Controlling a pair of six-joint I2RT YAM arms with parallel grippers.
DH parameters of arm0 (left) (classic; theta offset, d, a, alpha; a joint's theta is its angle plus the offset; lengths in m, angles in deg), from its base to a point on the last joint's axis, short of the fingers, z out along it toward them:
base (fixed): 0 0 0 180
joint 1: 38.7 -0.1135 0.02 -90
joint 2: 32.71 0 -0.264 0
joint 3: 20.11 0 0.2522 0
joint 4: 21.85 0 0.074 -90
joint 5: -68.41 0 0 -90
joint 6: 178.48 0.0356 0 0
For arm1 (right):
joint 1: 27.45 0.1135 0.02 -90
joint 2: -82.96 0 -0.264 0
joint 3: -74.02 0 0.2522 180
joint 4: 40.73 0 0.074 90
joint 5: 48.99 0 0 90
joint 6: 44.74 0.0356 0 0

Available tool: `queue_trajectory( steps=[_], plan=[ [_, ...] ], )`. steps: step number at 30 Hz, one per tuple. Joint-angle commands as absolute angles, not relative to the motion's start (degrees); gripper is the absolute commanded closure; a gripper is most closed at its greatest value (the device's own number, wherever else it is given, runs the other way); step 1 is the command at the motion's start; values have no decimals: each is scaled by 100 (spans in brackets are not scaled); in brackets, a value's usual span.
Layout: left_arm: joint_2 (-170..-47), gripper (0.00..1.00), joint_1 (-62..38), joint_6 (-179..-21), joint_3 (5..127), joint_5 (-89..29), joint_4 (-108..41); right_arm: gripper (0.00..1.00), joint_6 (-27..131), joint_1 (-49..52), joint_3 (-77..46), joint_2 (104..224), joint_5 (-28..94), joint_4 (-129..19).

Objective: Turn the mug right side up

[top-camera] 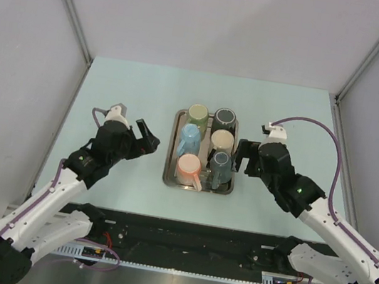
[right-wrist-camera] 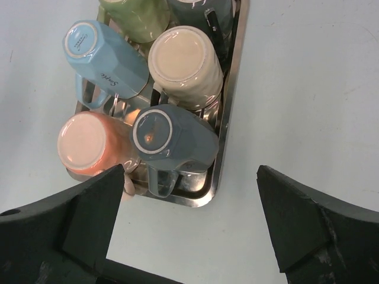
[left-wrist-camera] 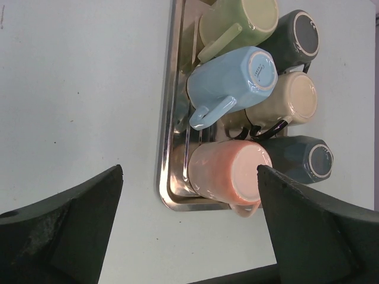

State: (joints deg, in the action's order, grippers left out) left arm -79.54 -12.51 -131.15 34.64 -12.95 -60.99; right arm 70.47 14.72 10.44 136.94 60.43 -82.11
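Observation:
Several mugs stand base-up in a metal tray (top-camera: 171, 155): green (top-camera: 197, 113), dark grey (top-camera: 224, 117), light blue (top-camera: 190, 139), cream (top-camera: 223, 140), pink (top-camera: 190, 166) and blue-grey (top-camera: 221, 163). My left gripper (top-camera: 149, 138) is open and empty, left of the tray and apart from it. In the left wrist view (left-wrist-camera: 189, 177) the pink mug (left-wrist-camera: 231, 171) lies ahead between the fingers. My right gripper (top-camera: 240, 157) is open and empty, just right of the tray. In the right wrist view (right-wrist-camera: 190, 171) the blue-grey mug (right-wrist-camera: 172, 139) with its handle lies ahead.
The tray's rim shows in the left wrist view (left-wrist-camera: 163, 118) and the right wrist view (right-wrist-camera: 228, 118). The mugs are packed tightly, handles touching neighbours. The pale table (top-camera: 126, 89) is walled by white panels on the left, back and right.

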Motion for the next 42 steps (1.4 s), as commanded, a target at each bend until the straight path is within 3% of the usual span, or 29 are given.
queue_trajectory(
  steps=[1,4,8,11,16,22,25,28,30,31,33,42],
  plan=[
    [-7762,0,-1269,-13190,3382,-1157,-6189,0,6838,1639,1034,13570,5920,-8121],
    [-7657,0,-1269,-13015,3294,-1218,-6162,0,6767,2060,1025,13570,6262,-8051],
    [-7604,0,-1269,-12803,3180,-1386,-6083,0,7038,2879,719,14059,8136,-8662],
    [-7604,0,-1269,-12768,3127,-1412,-6083,0,7505,3178,481,14543,8889,-9165],
    [-7586,0,-1269,-12864,3022,-1342,-6110,1,7874,3205,480,14703,8417,-9132],
    [-7569,0,-1269,-12987,2890,-1350,-6092,16,8085,3266,480,14774,8214,-9167],
    [-7586,0,-1277,-13005,2854,-1403,-6039,41,8234,3451,480,14896,8302,-9070],
    [-7595,0,-1269,-13014,2828,-1456,-6022,48,8462,3565,480,15063,8223,-8965],
    [-7586,0,-1277,-13014,2811,-1465,-6031,41,8542,3627,480,15142,8109,-8903],
    [-7551,0,-1269,-13014,2802,-1456,-6057,30,8577,3705,480,15195,8091,-8877],
    [-7499,0,-1269,-13040,2767,-1439,-6074,25,8769,3776,472,15318,8108,-8894],
    [-7015,1,-1277,-13303,2459,-1333,-6197,31,9491,3987,463,15950,8364,-8789]
  ],
)
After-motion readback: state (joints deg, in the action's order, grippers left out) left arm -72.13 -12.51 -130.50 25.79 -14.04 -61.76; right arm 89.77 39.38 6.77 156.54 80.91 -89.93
